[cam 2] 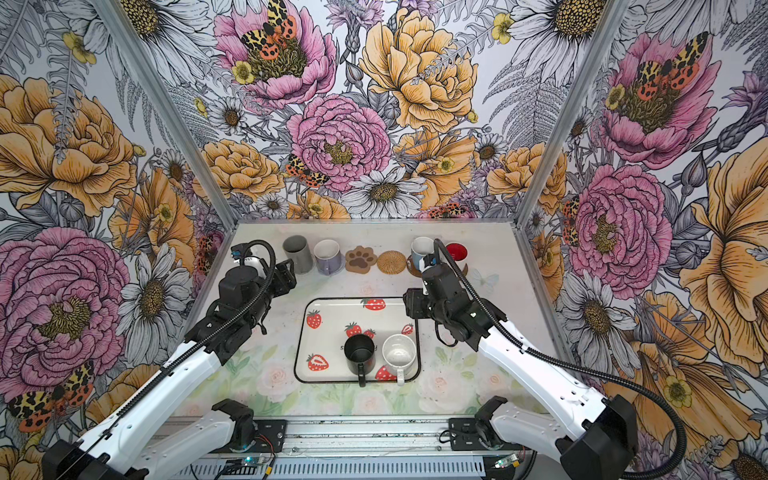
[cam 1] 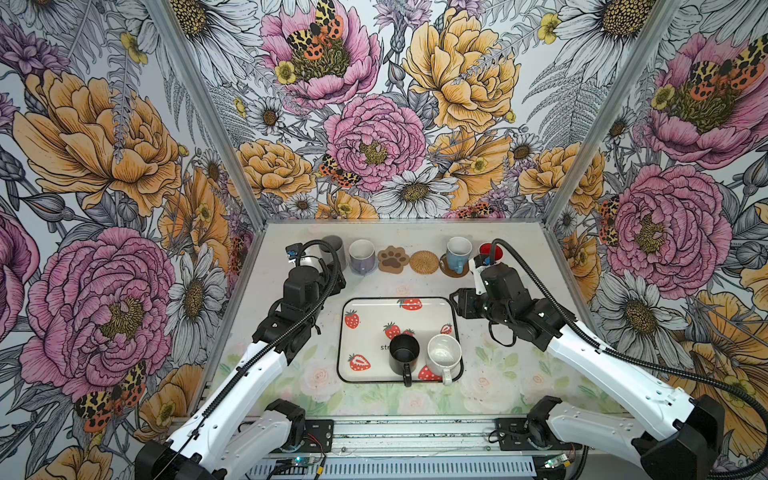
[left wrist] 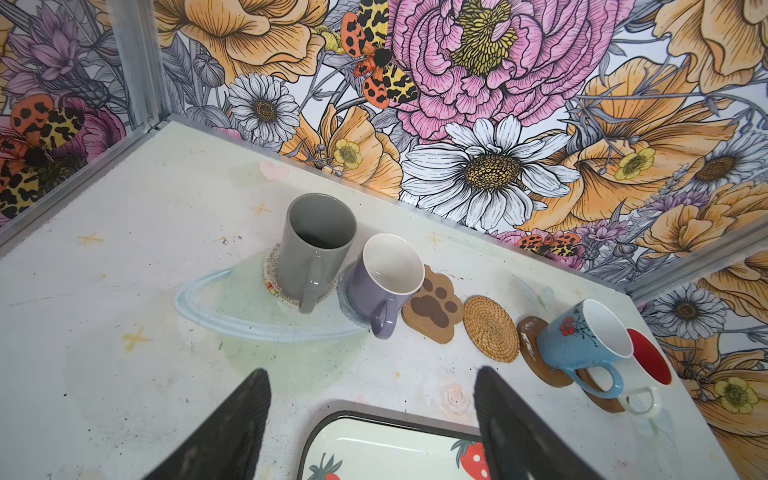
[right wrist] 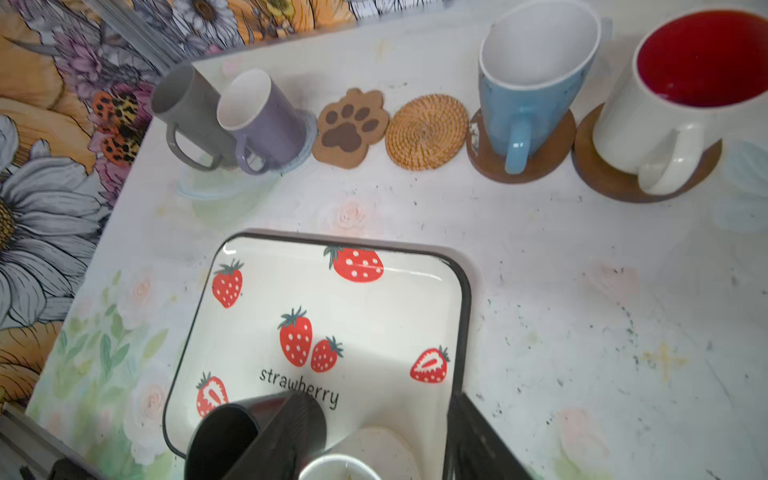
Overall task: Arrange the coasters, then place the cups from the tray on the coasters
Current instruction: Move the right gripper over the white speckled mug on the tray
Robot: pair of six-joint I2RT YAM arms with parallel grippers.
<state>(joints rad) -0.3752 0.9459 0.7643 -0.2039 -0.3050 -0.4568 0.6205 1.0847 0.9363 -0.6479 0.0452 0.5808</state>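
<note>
Along the back stand a grey cup [cam 1: 332, 249] on a woven coaster [left wrist: 274, 270], a lavender cup [cam 1: 362, 257], a bare paw coaster [cam 1: 392, 258], a bare rattan coaster [cam 1: 424, 262], a blue cup [cam 1: 457, 253] and a red-lined white cup [right wrist: 685, 83], the last two on dark brown coasters [right wrist: 482, 158]. On the strawberry tray [cam 1: 361, 340] are a black cup [cam 1: 403, 353] and a speckled white cup [cam 1: 444, 353]. My left gripper [left wrist: 370, 376] is open over the table beyond the tray's far left corner. My right gripper [right wrist: 378, 403] is open above the tray's far right part, holding nothing.
Flowered walls with metal posts [cam 1: 245, 195] close in the table at the back and both sides. Bare tabletop [cam 1: 498, 374] lies right of the tray, and more between the tray and the row of coasters.
</note>
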